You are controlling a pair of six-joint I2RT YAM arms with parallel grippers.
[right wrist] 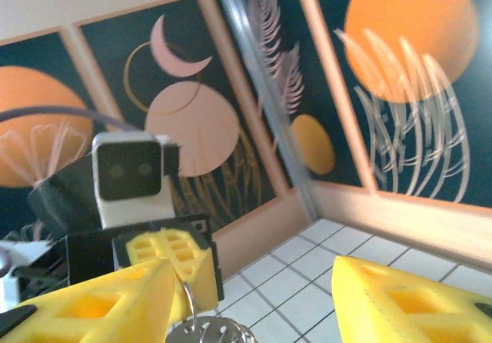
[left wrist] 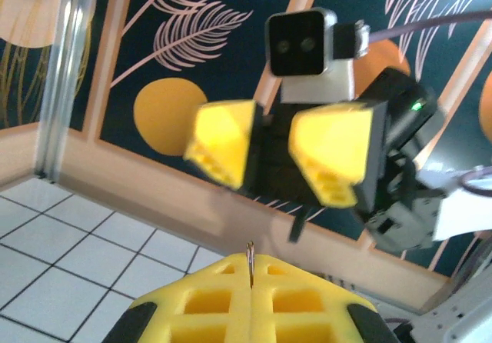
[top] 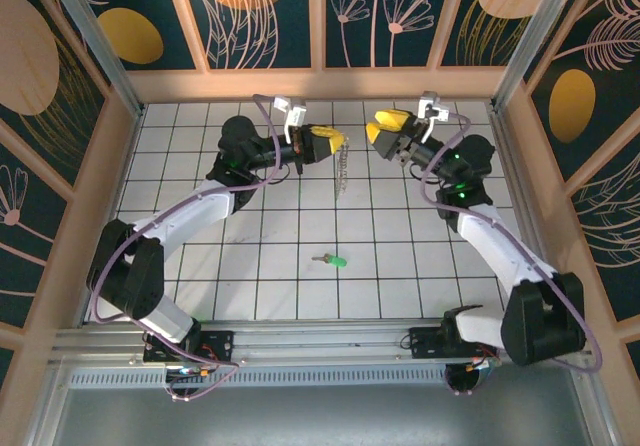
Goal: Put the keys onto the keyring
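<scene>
left fingers [left wrist: 223,301] are pressed together, pinching the thin keyring [top: 344,166], whose metal pieces dangle above the tiled surface [top: 240,276]. right fingers [right wrist: 400,304] stand spread, facing it close by. the green key [top: 332,260] lies on the surface, well apart.

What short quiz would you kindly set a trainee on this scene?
1. True or false: the green key lies on the tiled table, apart from both claws.
2. Which one pinches the keyring: A, the left claw, or B, the right claw?
3. Fill in: the right claw's jaws stand ____.
Key: 1 true; 2 A; 3 open.
</scene>
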